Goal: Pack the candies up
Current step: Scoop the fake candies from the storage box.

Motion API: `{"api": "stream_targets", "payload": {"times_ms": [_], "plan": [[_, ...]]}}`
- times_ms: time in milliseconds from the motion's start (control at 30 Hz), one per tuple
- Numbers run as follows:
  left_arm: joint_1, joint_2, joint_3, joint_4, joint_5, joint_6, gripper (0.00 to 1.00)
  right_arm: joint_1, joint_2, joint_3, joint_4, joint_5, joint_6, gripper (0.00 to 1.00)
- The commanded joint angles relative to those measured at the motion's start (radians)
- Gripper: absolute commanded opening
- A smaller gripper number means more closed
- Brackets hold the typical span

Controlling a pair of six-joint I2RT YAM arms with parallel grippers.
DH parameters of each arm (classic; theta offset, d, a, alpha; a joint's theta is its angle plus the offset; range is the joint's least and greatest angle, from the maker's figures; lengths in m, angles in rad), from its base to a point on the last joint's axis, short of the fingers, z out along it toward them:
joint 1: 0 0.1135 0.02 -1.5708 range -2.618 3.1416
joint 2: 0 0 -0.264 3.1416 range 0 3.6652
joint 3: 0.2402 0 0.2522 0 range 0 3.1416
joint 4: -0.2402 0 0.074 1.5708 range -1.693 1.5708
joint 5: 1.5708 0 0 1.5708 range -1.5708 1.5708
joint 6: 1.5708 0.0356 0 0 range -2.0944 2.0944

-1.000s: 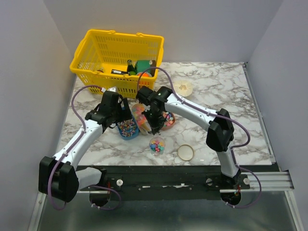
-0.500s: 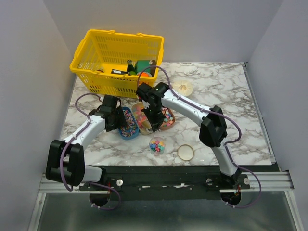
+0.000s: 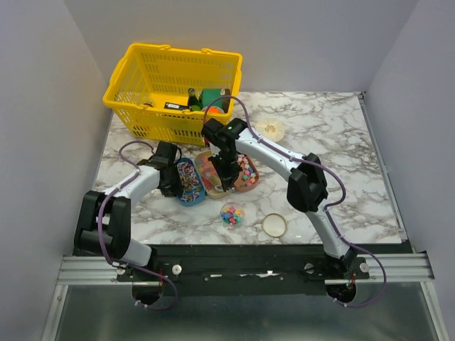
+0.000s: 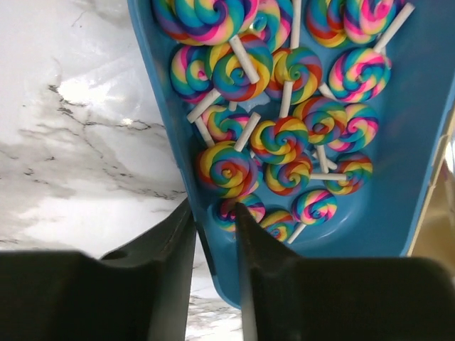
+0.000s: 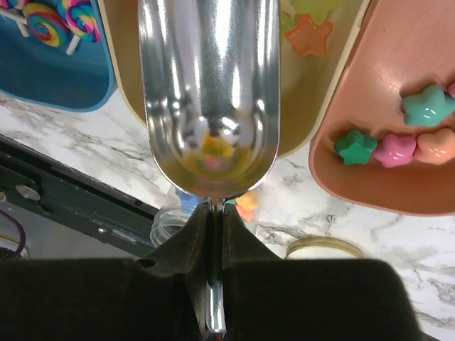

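The candies lie in three oval trays. Swirl lollipops (image 4: 279,138) fill the blue tray (image 3: 190,199) (image 4: 398,142), and star sweets (image 5: 387,148) sit in the pink tray (image 3: 250,185) (image 5: 377,71). Between them is the beige tray (image 3: 206,186) (image 5: 306,92). A small clear jar (image 3: 231,214) holds mixed candies. My left gripper (image 3: 173,179) (image 4: 213,213) straddles the blue tray's left rim, one finger outside and one inside, closing on it. My right gripper (image 3: 226,174) (image 5: 215,209) is shut on the handle of a metal scoop (image 5: 210,92) held over the beige tray.
A yellow basket (image 3: 135,106) with goods stands at the back left, close behind the trays. A round lid (image 3: 274,224) (image 5: 323,247) lies right of the jar. A pale round dish (image 3: 271,128) sits behind the right arm.
My left arm has dropped and drawn in to the blue tray's left rim, and its jaws are closing on it. The right gripper with the scoop has shifted slightly toward the back.
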State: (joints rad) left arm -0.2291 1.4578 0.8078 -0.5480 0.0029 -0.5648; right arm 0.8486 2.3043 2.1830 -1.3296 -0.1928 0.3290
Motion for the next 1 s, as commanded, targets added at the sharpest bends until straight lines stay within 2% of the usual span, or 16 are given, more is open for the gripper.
{"api": "stream_targets", "payload": {"times_ms": [0,233,767,967], "plan": [[-0.009,0.026,0.025,0.000,0.039,0.020,0.24,-0.005,0.050,0.046,-0.051,-0.016,-0.013,0.01],[-0.042,0.056,0.056,-0.004,0.032,0.031,0.12,-0.014,0.079,0.067,-0.020,0.016,0.008,0.01],[-0.055,0.069,0.051,0.002,0.040,0.039,0.12,-0.086,0.110,0.061,0.105,0.064,0.145,0.01],[-0.055,0.072,0.054,0.003,0.040,0.042,0.12,-0.092,0.099,0.005,0.176,0.098,0.183,0.01]]}}
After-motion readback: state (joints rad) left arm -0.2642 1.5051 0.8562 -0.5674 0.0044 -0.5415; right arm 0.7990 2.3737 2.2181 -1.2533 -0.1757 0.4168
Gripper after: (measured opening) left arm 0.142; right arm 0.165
